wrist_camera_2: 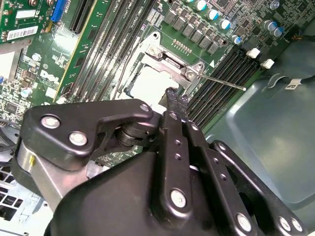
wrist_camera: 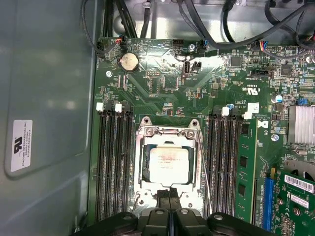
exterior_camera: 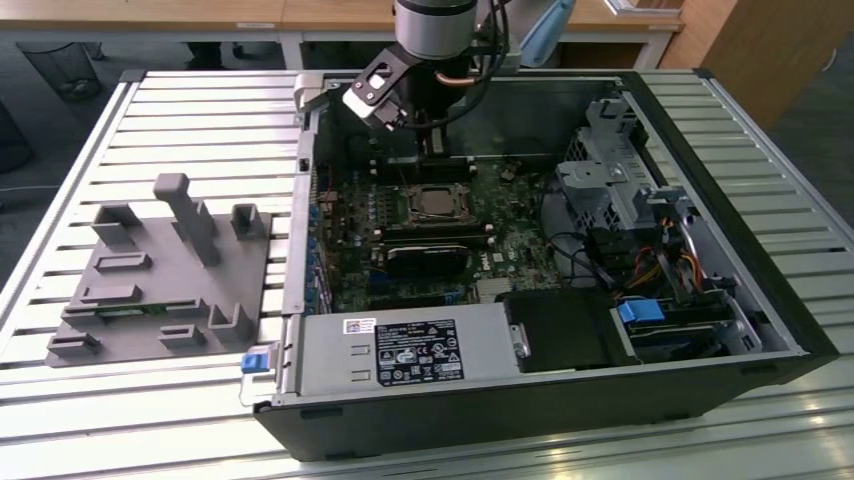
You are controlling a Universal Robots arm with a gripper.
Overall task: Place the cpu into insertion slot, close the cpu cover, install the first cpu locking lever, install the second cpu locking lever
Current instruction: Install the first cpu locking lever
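Setting: a robotics lab or test workshop set up in an office-type room. I work over a slatted metal bench (exterior_camera: pixel 187 110) that carries an open desktop computer case (exterior_camera: pixel 534 420), its green circuit board (exterior_camera: pixel 497 262) laid bare, with a grey moulded parts fixture (exterior_camera: pixel 160 280) beside it. Behind the bench stand wooden desks (exterior_camera: pixel 200 15) and a wire waste bin (exterior_camera: pixel 60 55).

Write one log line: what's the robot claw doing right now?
cpu: in insertion slot | cpu cover: down around it | gripper: shut, at cover's edge
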